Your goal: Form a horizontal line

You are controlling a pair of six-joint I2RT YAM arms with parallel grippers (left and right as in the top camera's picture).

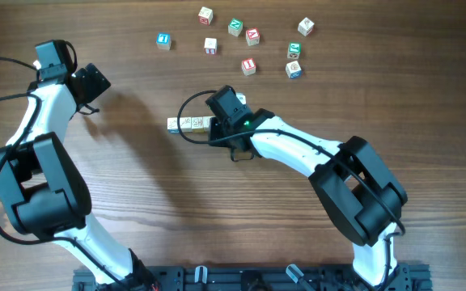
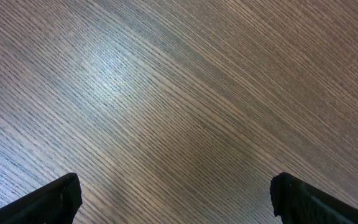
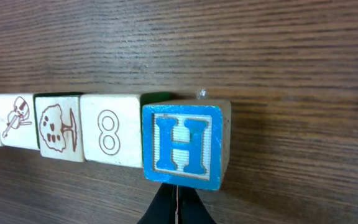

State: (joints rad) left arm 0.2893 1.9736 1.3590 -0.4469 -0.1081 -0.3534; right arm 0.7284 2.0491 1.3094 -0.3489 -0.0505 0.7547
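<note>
In the right wrist view a row of pale wooden cubes (image 3: 109,132) runs left to right, touching side by side: a turtle, a violin, a tree, an 8. A blue H cube (image 3: 182,146) closes its right end and sits slightly nearer the camera than the others. My right gripper (image 3: 176,200) is shut, its joined fingertips against the H cube's near side, holding nothing. From overhead the row (image 1: 188,124) shows left of the right gripper (image 1: 223,120), which covers its right end. My left gripper (image 2: 176,194) stands open over bare wood, far left (image 1: 91,85).
Several loose letter cubes lie scattered at the back of the table, from a blue one (image 1: 163,40) across to a green one (image 1: 306,27), with a red one (image 1: 249,66) nearest the row. A black cable (image 1: 186,113) loops beside the right wrist.
</note>
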